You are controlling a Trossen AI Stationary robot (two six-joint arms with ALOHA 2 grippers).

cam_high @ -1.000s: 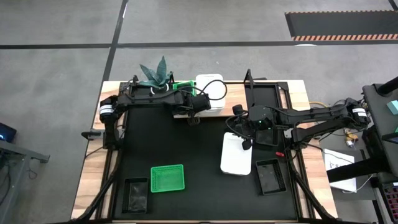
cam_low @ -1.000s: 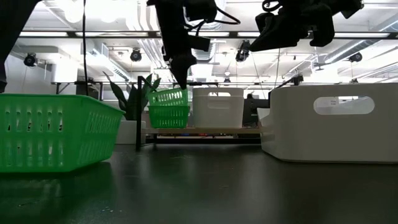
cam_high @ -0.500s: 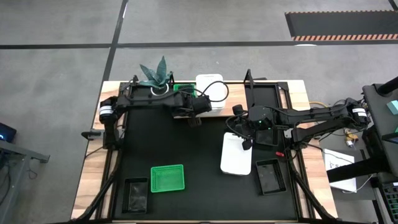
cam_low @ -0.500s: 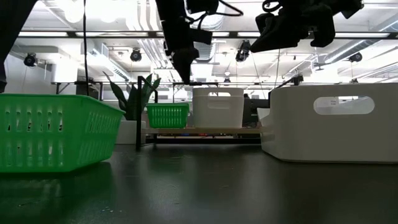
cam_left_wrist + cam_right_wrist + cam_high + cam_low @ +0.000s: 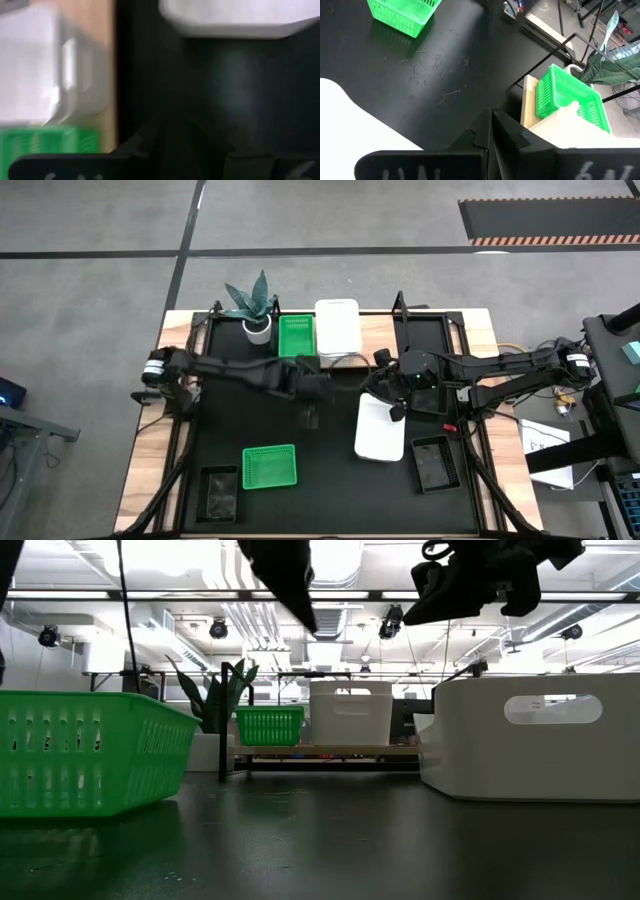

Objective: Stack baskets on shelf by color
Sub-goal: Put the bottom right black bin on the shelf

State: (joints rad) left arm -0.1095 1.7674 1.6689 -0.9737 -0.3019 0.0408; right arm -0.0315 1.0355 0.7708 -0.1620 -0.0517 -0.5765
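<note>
**Q:** What is lying on the work surface, from largest to smallest?

**A:** Black table top is filling a wooden frame that is standing on a grey floor crossed by dark lines. Along its far edge a light wooden shelf is running between black posts. On the shelf, a white basket is sitting just beside a green basket, and a potted plant is standing at the green one's other side. A second white basket is resting on the table right of centre. A second green basket is lying near the front, with one black basket at the front left and another black basket at the front right.

**Q:** Is any writing or brand readable?

**A:** No lettering is showing clearly enough to read.

**Q:** How are the arms posing?

**A:** The left arm is stretching from the left edge across the table, with the left gripper hanging over bare table in front of the shelf, holding nothing. Its wrist picture is too smeared to tell whether the fingers are parted. The right arm is reaching in from the right edge, and the right gripper is hovering above the far end of the white basket on the table. In its wrist picture the two dark fingers are meeting at a point, pressed together on nothing.
</note>
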